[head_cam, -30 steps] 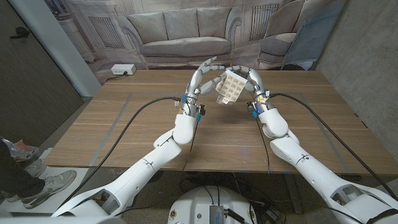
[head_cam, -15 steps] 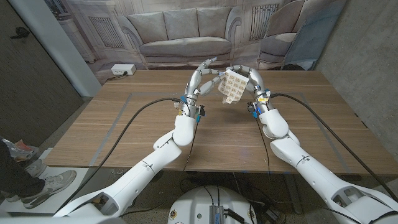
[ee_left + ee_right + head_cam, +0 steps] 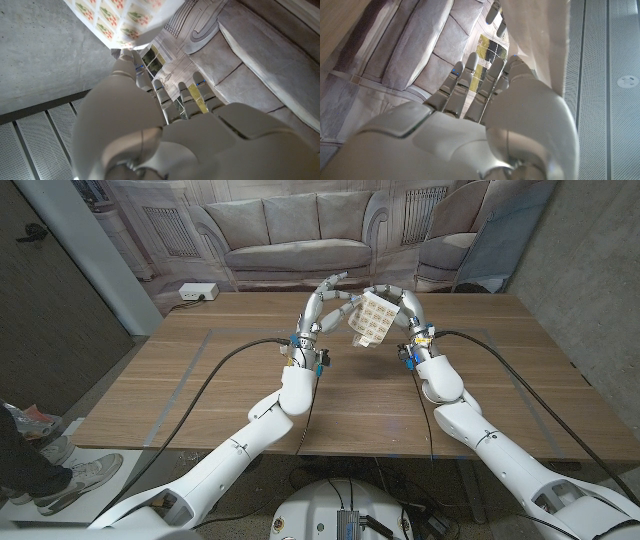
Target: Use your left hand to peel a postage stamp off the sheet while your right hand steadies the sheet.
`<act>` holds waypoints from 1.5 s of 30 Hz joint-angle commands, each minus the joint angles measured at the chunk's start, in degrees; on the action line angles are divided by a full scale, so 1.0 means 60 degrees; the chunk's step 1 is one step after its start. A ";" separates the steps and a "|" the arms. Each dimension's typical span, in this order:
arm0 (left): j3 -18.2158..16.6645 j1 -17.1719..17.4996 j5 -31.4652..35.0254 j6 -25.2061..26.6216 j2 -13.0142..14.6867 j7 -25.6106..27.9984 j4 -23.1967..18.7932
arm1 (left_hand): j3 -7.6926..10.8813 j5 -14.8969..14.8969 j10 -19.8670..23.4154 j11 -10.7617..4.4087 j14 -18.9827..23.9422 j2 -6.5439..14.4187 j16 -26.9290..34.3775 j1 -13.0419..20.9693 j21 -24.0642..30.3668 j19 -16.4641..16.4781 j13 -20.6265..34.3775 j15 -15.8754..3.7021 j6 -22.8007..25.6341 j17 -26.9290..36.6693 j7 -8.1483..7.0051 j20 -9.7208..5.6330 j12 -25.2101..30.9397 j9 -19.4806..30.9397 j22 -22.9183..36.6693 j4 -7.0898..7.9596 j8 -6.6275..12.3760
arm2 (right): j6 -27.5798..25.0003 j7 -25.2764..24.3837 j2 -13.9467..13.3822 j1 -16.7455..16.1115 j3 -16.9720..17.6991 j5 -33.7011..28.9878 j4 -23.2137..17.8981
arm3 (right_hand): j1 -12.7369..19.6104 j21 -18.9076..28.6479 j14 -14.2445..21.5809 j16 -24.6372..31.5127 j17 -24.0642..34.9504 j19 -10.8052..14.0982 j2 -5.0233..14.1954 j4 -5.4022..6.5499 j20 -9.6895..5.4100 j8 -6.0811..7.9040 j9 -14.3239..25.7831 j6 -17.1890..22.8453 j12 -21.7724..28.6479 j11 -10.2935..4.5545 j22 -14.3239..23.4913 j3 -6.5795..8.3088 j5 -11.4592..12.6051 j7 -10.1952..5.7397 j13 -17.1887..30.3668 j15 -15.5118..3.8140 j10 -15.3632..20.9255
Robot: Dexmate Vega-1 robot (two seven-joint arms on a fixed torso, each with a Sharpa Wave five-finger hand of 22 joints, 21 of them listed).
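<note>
Left hand (image 3: 326,301), fingers spread, has closed on the sheet (image 3: 371,320) since a second ago; a fingertip now meets its left edge, nothing peeled yet. Right hand (image 3: 405,311) still holds the sheet raised above the table (image 3: 200,380). Sheet has tilted slightly. Judgement: approach complete, the stamp pinch is next.

i can't tell from the head view, upper middle of the frame, whether the left hand (image 3: 325,305) actually pinches the sheet (image 3: 368,320); the contact is too small. in the left wrist view the sheet (image 3: 127,17) is cut off by the top edge. the right hand (image 3: 405,308) hides the sheet's far edge, so i can't read its grip.
</note>
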 commanded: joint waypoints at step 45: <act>0.0335 -0.0651 -0.0372 0.0782 0.0022 -0.0813 0.0260 | -0.0041 0.0108 -0.1072 0.0085 -0.0447 -0.0397 -0.0106 -0.0155 0.0331 -0.0372 0.0350 -0.0221 -0.3203 0.0150 -0.1305 0.0217 0.0028 0.0135 -0.0006 -0.0035 -0.0806 | 0.0567 0.0289 0.0301 0.0493 -0.0016 0.0269 0.1003 | -0.0001 0.0201 0.0155 0.0028 0.0063 -0.0051 0.0040 -0.0119 -0.0896 0.0378 0.2651 0.0574 0.0103 0.0013 -0.0024 0.0047 0.0102 0.0349 0.0011 -0.1641 0.0139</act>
